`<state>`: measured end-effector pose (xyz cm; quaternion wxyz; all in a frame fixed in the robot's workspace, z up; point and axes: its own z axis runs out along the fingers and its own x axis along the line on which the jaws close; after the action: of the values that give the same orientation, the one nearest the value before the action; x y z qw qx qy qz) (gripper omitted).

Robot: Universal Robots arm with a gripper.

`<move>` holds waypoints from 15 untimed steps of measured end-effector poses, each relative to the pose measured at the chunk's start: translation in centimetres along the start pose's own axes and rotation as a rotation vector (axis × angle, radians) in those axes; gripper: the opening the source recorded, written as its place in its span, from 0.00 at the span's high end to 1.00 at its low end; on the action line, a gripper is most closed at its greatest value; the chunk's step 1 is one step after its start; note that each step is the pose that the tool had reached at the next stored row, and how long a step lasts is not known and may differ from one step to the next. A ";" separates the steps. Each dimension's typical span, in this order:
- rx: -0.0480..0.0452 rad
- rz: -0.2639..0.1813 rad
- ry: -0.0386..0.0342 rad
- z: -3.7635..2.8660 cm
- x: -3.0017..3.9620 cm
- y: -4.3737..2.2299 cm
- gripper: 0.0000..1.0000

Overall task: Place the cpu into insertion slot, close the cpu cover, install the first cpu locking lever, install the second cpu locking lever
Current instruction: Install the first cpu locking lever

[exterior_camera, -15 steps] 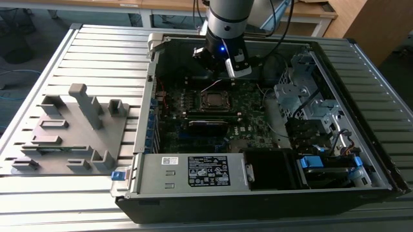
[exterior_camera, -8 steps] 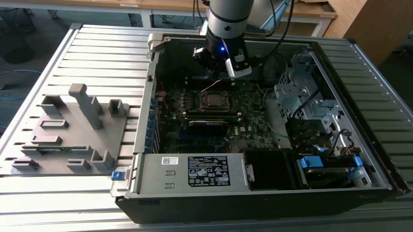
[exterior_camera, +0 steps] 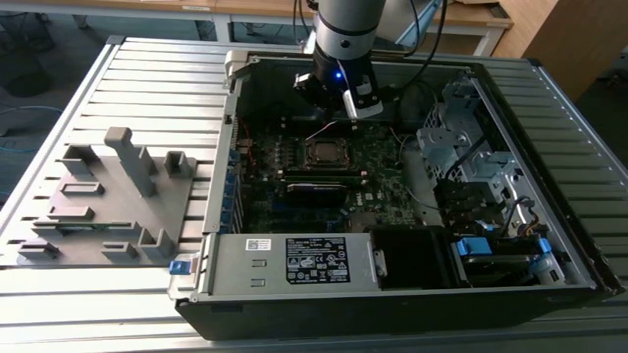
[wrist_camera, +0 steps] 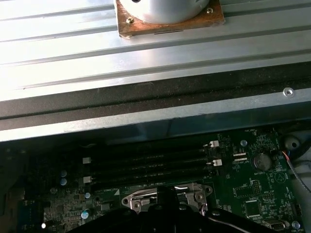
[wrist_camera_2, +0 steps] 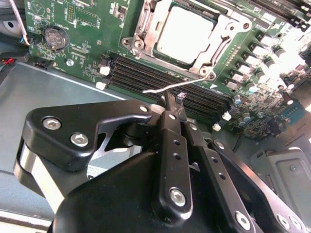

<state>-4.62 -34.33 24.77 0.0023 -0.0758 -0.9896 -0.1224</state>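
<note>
Over memory slots [wrist_camera_2: 126,75], touching thin lever [wrist_camera_2: 153,89] with clenched tool [wrist_camera_2: 171,99], not visibly gripping it. Could slip off springy wire, gouge those slots. Frontward, seeing cpu [wrist_camera_2: 187,31] already seated under lowered cover [wrist_camera_2: 227,30].

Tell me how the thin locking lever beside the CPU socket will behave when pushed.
The locking lever is a thin wire rod with a long free end, so it probably flexes and springs. Its bare metal looks smooth, so a push could slip off. Its other end seems anchored by the cpu cover, so it likely swings rather than lifts free.
</note>
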 end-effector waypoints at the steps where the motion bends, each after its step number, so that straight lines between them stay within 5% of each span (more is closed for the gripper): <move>1: -0.0001 0.000 -0.0001 0.00 0.00 0.00 0.90; 15: -0.0006 0.000 -0.0003 0.50 -0.01 -0.12 0.90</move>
<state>-4.62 -34.33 24.26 0.0021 -0.0758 -0.9895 -0.1227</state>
